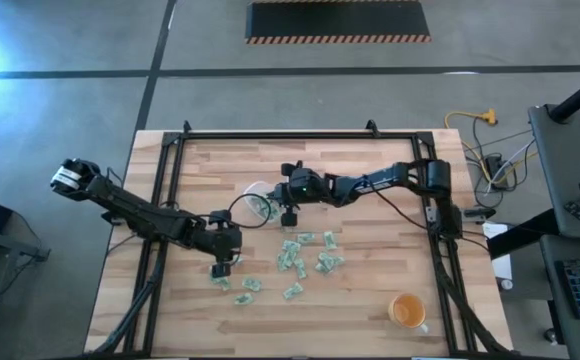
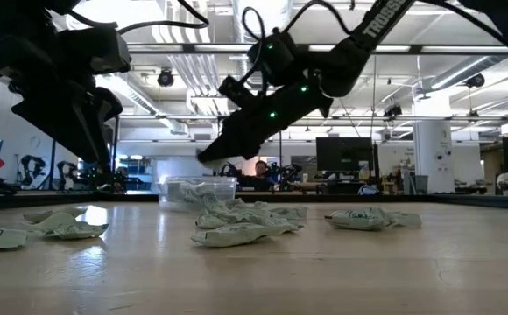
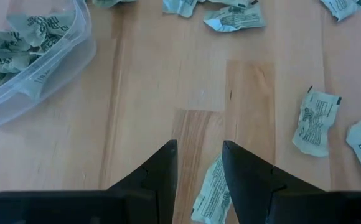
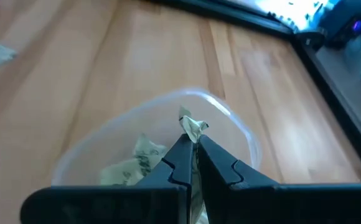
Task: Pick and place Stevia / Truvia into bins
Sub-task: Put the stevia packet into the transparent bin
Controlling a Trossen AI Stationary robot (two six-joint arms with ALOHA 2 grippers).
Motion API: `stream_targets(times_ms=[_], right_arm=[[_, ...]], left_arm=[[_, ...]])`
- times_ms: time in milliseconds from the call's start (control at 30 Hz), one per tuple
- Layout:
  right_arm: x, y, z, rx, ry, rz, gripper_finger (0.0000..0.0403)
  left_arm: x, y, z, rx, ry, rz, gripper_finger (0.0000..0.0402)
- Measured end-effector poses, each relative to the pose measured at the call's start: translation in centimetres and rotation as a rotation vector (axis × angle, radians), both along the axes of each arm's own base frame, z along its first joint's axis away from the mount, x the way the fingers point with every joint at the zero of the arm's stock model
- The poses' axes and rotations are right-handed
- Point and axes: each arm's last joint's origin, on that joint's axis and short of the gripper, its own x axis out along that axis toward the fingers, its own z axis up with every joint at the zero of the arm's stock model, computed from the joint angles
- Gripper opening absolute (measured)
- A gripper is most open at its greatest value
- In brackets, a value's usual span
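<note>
Right pincer (image 4: pixel 196 142) hangs over the clear tub (image 4: pixel 243 134) near the middle of the desk (image 1: pixel 370 300), its two dark fingers pressed together on a crumpled pale green packet (image 4: pixel 193 127) whose top sticks up past the tips. Inside the tub lie more packets (image 4: pixel 137 163), seen through its see-through wall.

Left pincer (image 3: pixel 199 163) sits low over the wood toward the front left part of the desk, its fingers standing partly apart, neither wide nor closed. One packet (image 3: pixel 213 194) lies flat on the boards in the gap between them and under the right-hand finger; the fingers are above it and do not touch it. Two more packets (image 3: pixel 316 121) lie just beside it on the wood.

From above, the rest of the loose packets (image 1: pixel 305 258) are scattered in a patch between the desk's middle and its front edge, a few (image 1: pixel 248 286) close to the left pincer. An orange cup (image 1: pixel 407 312) stands near the front right corner, well apart from the packets.
</note>
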Motion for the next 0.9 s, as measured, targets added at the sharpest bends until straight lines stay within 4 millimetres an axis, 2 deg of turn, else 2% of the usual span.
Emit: stream_targets(times_ms=[233, 633, 900], right_arm=[[1.0, -1.0, -0.1, 0.052, 0.065, -0.042, 0.0023], [0.5, -0.8, 0.4, 0.005, 0.131, -0.008, 0.0138], [-1.5, 0.8, 3.4, 0.017, 0.25, 0.036, 0.0159]], left_arm=[[0.0, -0.1, 0.0, -0.001, 0.001, -0.006, 0.011], [-0.3, -0.6, -0.1, -0.016, 0.009, -0.034, 0.011], [-0.7, -2.2, -0.8, -0.043, 0.043, -0.065, 0.011]])
